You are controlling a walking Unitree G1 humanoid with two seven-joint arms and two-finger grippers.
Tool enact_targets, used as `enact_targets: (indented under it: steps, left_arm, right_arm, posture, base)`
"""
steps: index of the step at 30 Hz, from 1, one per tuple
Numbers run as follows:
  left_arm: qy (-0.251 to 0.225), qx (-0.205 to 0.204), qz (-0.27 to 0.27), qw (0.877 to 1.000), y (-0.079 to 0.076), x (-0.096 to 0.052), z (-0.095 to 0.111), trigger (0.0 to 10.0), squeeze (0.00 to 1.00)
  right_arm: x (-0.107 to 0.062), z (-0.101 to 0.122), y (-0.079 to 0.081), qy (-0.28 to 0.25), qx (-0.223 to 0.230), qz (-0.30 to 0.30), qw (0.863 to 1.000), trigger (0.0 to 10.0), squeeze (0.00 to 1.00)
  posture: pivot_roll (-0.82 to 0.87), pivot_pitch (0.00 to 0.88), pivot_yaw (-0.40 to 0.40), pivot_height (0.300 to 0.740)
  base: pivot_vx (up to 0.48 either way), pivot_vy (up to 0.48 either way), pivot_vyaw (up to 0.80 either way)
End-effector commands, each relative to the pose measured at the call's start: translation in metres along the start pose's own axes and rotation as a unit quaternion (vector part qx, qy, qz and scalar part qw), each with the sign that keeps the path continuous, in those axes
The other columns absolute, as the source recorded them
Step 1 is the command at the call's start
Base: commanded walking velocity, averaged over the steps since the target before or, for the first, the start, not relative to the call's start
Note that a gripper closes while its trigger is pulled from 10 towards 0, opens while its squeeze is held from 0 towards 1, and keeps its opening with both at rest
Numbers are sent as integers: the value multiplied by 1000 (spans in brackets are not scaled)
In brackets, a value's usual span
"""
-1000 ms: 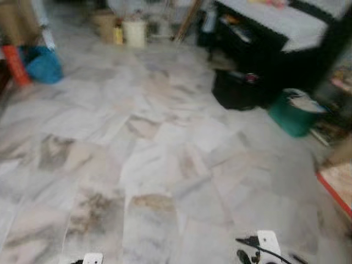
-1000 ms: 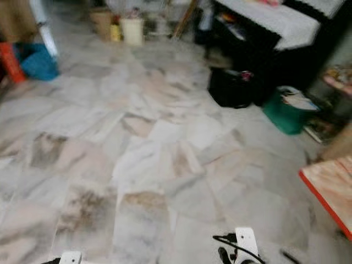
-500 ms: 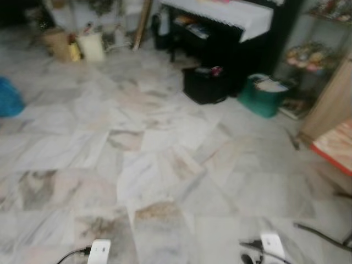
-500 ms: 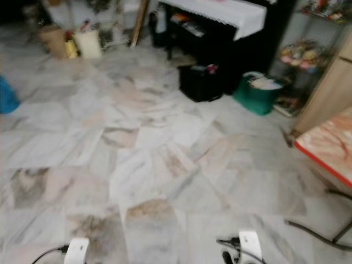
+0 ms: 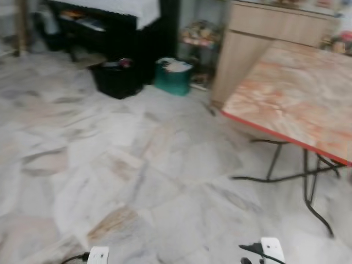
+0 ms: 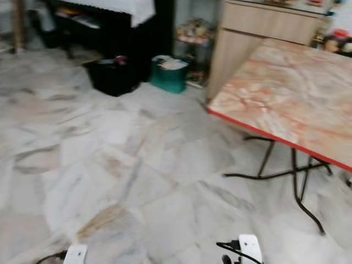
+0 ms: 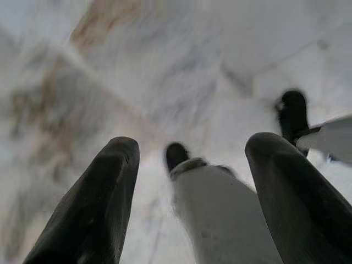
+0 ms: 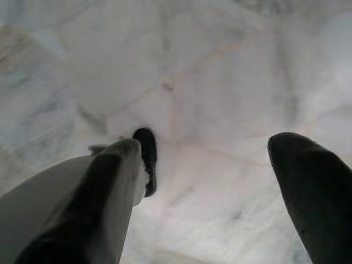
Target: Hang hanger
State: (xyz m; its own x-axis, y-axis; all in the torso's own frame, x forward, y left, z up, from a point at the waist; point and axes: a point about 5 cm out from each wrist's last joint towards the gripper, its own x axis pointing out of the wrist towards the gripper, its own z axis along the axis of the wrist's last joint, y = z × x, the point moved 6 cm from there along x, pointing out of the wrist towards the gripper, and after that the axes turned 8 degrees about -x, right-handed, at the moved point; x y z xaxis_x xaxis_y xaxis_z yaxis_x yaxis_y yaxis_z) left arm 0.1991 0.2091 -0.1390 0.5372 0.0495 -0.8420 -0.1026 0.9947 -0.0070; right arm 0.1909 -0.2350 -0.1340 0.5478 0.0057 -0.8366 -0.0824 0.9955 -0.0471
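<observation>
Both arms hang low over the pale marble floor (image 5: 137,165). Their white wrist pieces show at the bottom edge of the eye views, the left arm (image 5: 98,256) and the right arm (image 5: 270,250). In the left wrist view my left gripper (image 7: 192,144) is open with nothing between its black fingers (image 7: 93,209). Beyond it are my own white leg (image 7: 220,214) and black foot (image 7: 176,155). My right gripper (image 8: 208,144) is open too, with bare floor between its fingers (image 8: 313,187).
A folding table (image 5: 297,93) with an orange marbled top, red edge and thin black legs (image 5: 308,181) stands at the right. Behind it is a wooden cabinet (image 5: 258,38). A green basket (image 5: 173,77) and a black bin (image 5: 116,80) sit by dark furniture under a white cloth (image 5: 121,8).
The whole view has swung right as the camera turned. The table and cabinet have come into view, and the blue bag and buckets on the left have gone out. Both arms hang as before.
</observation>
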Motion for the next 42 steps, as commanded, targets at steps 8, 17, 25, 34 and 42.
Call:
enact_targets:
  steps: [8, 17, 25, 34, 42]
  left_arm:
    - [28, 17, 9, 999, 9, -5, -26, 10000, 0]
    - [30, 15, 12, 999, 18, -8, -30, 10000, 0]
    - [27, 14, 13, 999, 23, -8, -26, 10000, 0]
    - [28, 12, 7, 999, 14, -7, -28, 10000, 0]
    - [29, 7, 17, 999, 27, -8, -27, 10000, 0]
  right_arm:
    - [3, 13, 6, -21, 2, 1, 1000, 10000, 0]
    - [3, 10, 7, -11, 8, 1, 1000, 10000, 0]
    - [3, 13, 6, -21, 8, -2, 1000, 10000, 0]
    - [3, 9, 6, -9, 6, -2, 1000, 10000, 0]
    - [3, 0, 13, -2, 6, 2, 1000, 10000, 0]
  posture:
    - [-50, 36, -35, 740]
    - [-52, 34, -32, 740]
    - [-51, 35, -31, 740]
    - [-48, 34, -32, 740]
    - [-40, 18, -21, 740]
  base:
    - [0, -341, 0]
    - [0, -371, -242]
    - [0, -370, -263]
    - [0, -371, -294]
    - [0, -370, -559]
